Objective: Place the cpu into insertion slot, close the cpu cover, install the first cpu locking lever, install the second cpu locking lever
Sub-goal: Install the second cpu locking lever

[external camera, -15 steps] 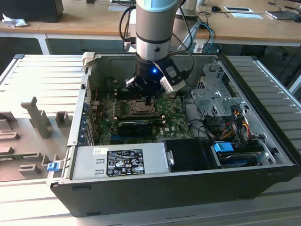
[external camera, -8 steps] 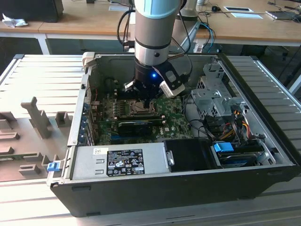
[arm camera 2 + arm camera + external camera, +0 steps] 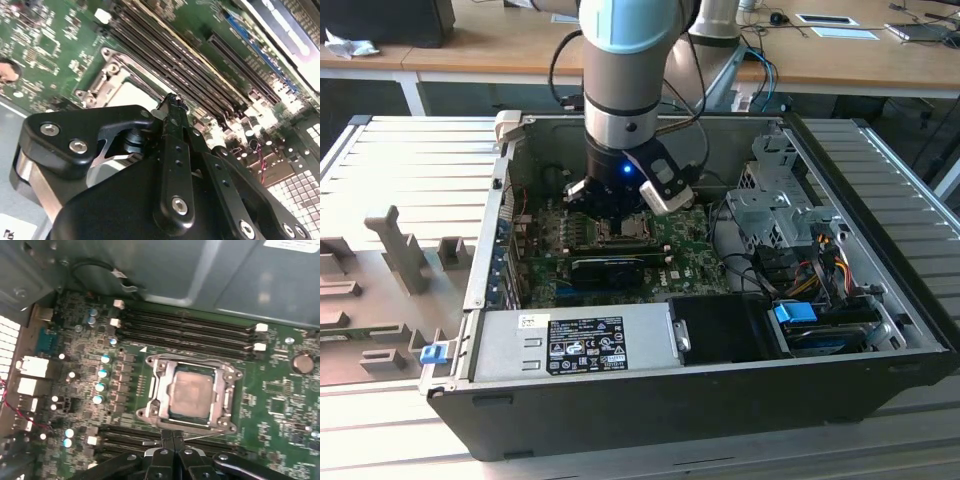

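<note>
Silvery cpu (image 3: 190,394) sits under closed cpu cover (image 3: 223,390), pincer (image 3: 173,436) just beside.

Dull silvery-grey square metal cpu (image 3: 191,394) inside a shiny bare-metal frame cpu cover (image 3: 161,390); matt black metal tool (image 3: 172,440); glossy green motherboard (image 3: 280,405).

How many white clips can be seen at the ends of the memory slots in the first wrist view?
6: four white clips at one end of the memory slots, two at the other. The gripper may hide others.
</note>
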`<state>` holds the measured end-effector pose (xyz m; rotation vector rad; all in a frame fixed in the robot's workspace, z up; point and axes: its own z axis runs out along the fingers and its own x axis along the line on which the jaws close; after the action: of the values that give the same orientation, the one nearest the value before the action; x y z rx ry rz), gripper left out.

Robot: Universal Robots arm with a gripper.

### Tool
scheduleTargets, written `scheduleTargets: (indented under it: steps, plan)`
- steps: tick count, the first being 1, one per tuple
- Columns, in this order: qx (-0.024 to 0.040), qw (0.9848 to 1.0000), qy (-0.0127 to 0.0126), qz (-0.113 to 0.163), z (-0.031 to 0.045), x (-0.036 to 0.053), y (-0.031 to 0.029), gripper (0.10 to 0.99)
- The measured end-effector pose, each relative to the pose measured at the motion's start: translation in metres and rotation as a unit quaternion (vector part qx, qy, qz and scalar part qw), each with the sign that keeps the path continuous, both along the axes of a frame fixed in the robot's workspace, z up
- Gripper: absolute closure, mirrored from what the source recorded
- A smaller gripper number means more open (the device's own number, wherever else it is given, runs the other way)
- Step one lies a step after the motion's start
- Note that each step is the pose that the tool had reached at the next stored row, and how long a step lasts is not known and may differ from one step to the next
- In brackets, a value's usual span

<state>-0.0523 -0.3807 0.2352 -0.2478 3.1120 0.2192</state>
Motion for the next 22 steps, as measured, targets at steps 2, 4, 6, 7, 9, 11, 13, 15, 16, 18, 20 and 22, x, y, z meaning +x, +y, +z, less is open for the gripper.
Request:
scheduleTargets:
  steps: [2, 4, 6, 7, 9, 11, 13, 15, 16, 18, 20, 22]
  plan:
    - [0.0, 1.0, 0.0, 0.0, -0.0056, -0.0049, 0.0, 0.98]
    - [0.0, 1.0, 0.0, 0.0, -0.0098, -0.0071, 0.0, 0.98]
    - [0.0, 1.0, 0.0, 0.0, -0.0134, -0.0083, 0.0, 0.98]
    - [0.0, 1.0, 0.0, 0.0, -0.0153, -0.0088, 0.0, 0.98]
    - [0.0, 1.0, 0.0, 0.0, -0.0213, -0.0102, 0.0, 0.98]
    - [0.0042, 1.0, 0.0001, 0.0, -0.0256, -0.0121, -0.0005, 0.98]
    - [0.0262, 0.9997, 0.0, 0.0, -0.0261, -0.0137, -0.0016, 0.98]
    - [0.0339, 0.9994, 0.0, 0.0, -0.0263, -0.0145, -0.0041, 0.98]
    - [0.0366, 0.9993, 0.0, 0.0, -0.0263, -0.0147, -0.0052, 0.98]
    - [0.0483, 0.9988, 0.0, 0.0, -0.0263, -0.0148, -0.0086, 0.98]
    - [0.0533, 0.9986, 0.0, -0.001, -0.0264, -0.0152, -0.0115, 0.98]
    - [0.0543, 0.9985, 0.0, -0.001, -0.0264, -0.0156, -0.014, 0.98]
